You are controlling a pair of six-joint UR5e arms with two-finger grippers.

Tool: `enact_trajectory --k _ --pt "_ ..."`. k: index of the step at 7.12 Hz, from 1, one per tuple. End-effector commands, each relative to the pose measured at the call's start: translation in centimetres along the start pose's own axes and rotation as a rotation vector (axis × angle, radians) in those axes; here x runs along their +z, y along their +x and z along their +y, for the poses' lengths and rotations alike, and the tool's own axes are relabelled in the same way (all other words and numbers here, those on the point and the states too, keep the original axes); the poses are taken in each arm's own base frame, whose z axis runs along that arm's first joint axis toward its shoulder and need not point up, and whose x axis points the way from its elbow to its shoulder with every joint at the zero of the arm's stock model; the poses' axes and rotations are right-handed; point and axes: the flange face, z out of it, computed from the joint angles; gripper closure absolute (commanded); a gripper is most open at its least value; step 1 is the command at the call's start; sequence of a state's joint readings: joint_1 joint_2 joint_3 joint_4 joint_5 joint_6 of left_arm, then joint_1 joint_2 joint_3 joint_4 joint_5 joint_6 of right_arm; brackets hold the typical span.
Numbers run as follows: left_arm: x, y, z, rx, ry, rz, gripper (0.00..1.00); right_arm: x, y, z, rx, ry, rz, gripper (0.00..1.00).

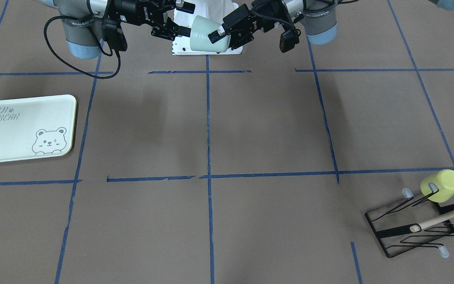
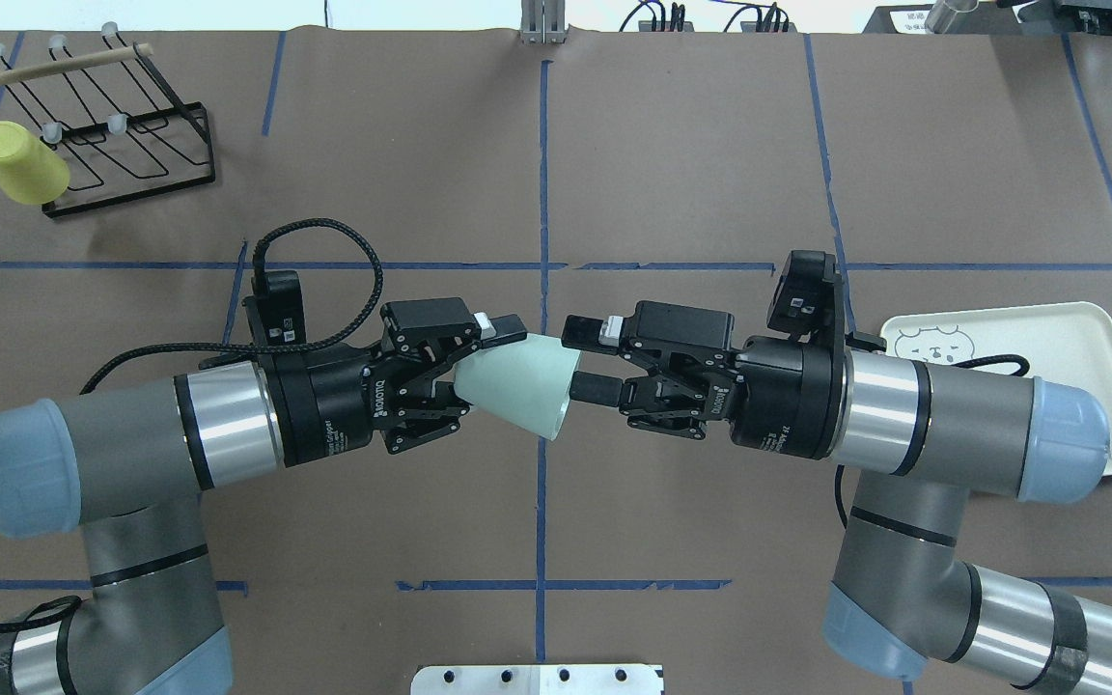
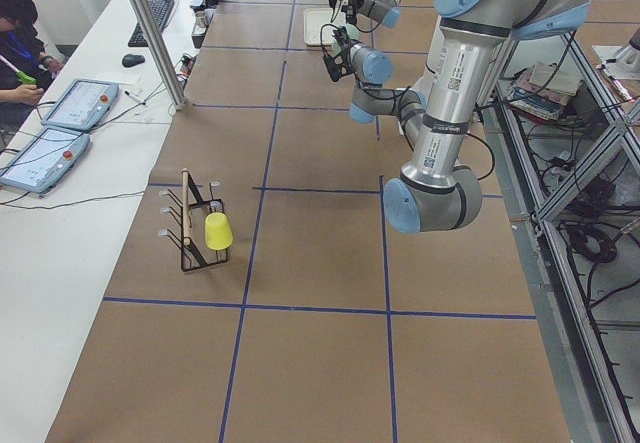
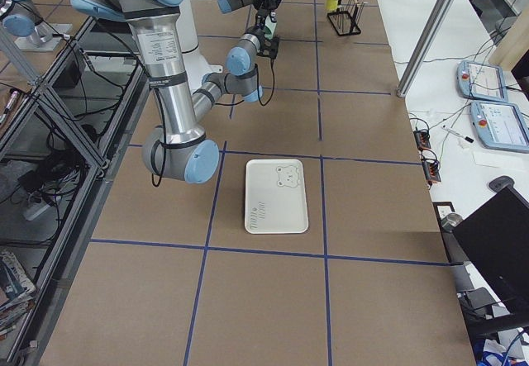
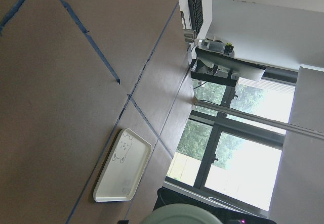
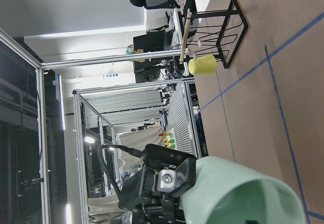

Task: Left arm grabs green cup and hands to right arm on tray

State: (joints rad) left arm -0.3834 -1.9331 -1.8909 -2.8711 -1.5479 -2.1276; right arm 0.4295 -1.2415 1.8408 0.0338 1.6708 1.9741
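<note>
Green cup (image 2: 527, 391) clamped in left tool (image 2: 484, 372); right tool (image 2: 580, 362) spread (at its rim).

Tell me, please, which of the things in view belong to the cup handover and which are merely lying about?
Part of the job:
- green cup, held in the left hand
- right hand, open at the cup's mouth
- tray, nothing on it

Lying about:
- yellow-green cup, hung on the black wire rack
- wooden rod on that rack

Opposed overhead, front views; shared tray (image 1: 26, 134)
</note>
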Motion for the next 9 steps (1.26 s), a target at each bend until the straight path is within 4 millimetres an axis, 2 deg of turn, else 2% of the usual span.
enact_trajectory --k 1,2,3,6,9 --pt "0.3 -0.5 0.2 -0.004 -0.002 -0.007 0.55 0.1 0.0 0.0 0.002 0.005 0.002 0.18" --pt "0.4 -0.4 0.3 -0.004 -0.002 -0.006 0.55 0.2 0.0 -0.1 0.004 0.011 0.008 0.19" --pt "0.4 -0.3 0.3 -0.006 0.005 0.002 0.55 1.2 -0.4 0.0 0.005 0.017 0.019 0.2" --pt "0.6 -0.5 0.8 -0.01 -0.003 -0.001 0.55 1.5 -0.4 0.0 0.009 0.02 0.029 0.24" --pt "0.4 0.0 1.1 -0.019 -0.005 0.012 0.55 1.5 -0.3 0.0 0.014 0.022 0.033 0.44"
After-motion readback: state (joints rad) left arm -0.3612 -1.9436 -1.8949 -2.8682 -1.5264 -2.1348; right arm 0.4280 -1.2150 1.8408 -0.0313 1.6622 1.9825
